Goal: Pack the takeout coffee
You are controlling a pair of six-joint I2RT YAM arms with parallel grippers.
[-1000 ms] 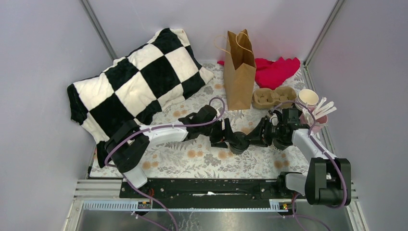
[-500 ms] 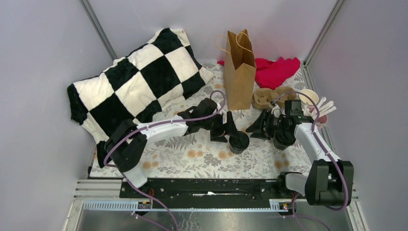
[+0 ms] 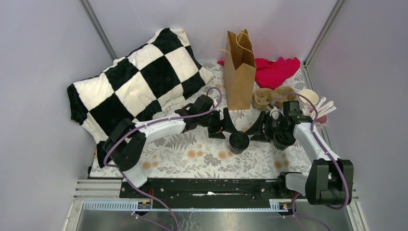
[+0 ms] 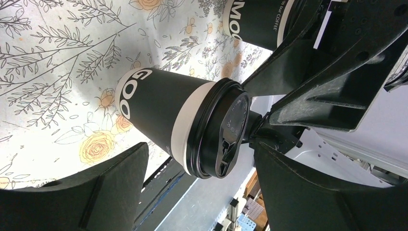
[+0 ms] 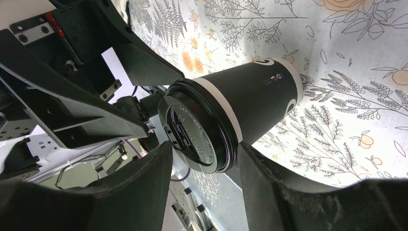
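Observation:
One black lidded takeout coffee cup [image 3: 238, 142] stands upright on the flowered cloth between my two grippers. In the left wrist view this cup [image 4: 192, 125] sits just past the open left gripper [image 4: 198, 147], with a gap on each side. My left gripper [image 3: 225, 132] is up and to the left of it. The right wrist view shows the same cup [image 5: 240, 110] ahead of the open right gripper [image 5: 204, 145], whose fingers flank the lid. My right gripper [image 3: 253, 132] is to the cup's right. A second coffee cup [image 3: 284, 139], [image 4: 260, 19] stands under the right wrist, partly hidden.
A brown paper bag [image 3: 239, 72] stands upright at the back, with a cardboard cup carrier [image 3: 272, 97] to its right. A white paper cup [image 3: 308, 97] and a pink cup of stirrers [image 3: 320, 115] sit at the right edge. A checkered blanket [image 3: 139, 82] fills the left, a red cloth [image 3: 276, 71] the back right.
Both grippers were close around the middle cup a second ago. The right one has risen a little and widened. The left one has moved back from the cup, which stays put.

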